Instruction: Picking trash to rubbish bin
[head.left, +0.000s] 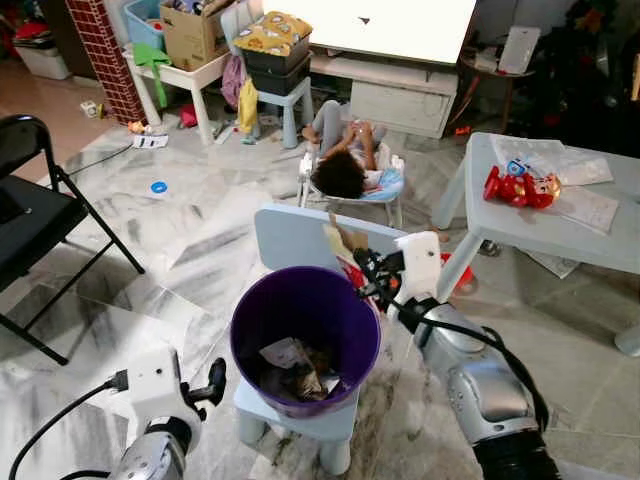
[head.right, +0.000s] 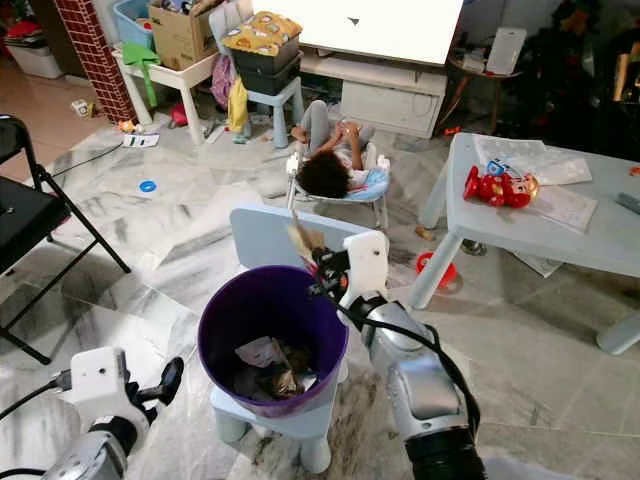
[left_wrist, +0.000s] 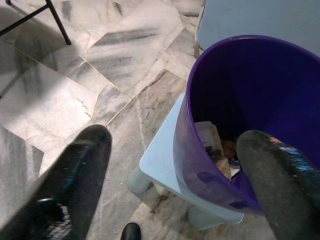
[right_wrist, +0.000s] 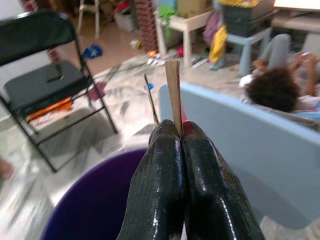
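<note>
We have the right gripper (head.left: 352, 262) up at the far rim of the purple bin (head.left: 305, 335), its two black fingers (right_wrist: 160, 180) pinched tight on a thin, flat scrap of brownish card (right_wrist: 173, 95) — the scrap sticks up from between the fingertips, above the bin's edge and in front of the pale blue chair back (head.left: 290, 235). The bin sits on that small blue chair's seat (left_wrist: 160, 155), and we can see crumpled paper and dark scraps (head.left: 300, 368) already lying at its bottom. Our left gripper (head.left: 213, 382) hangs low beside the bin on the near left, over the marble floor (head.left: 190, 220) — its fingers (left_wrist: 75, 175) are spread wide and hold nothing. Beyond the chair a person (head.left: 345, 165) lies in a small seat, a black folding chair (head.left: 35, 215) stands at the left, and a red toy (head.left: 520, 185) rests on the grey table (head.left: 570, 235) to the right.
</note>
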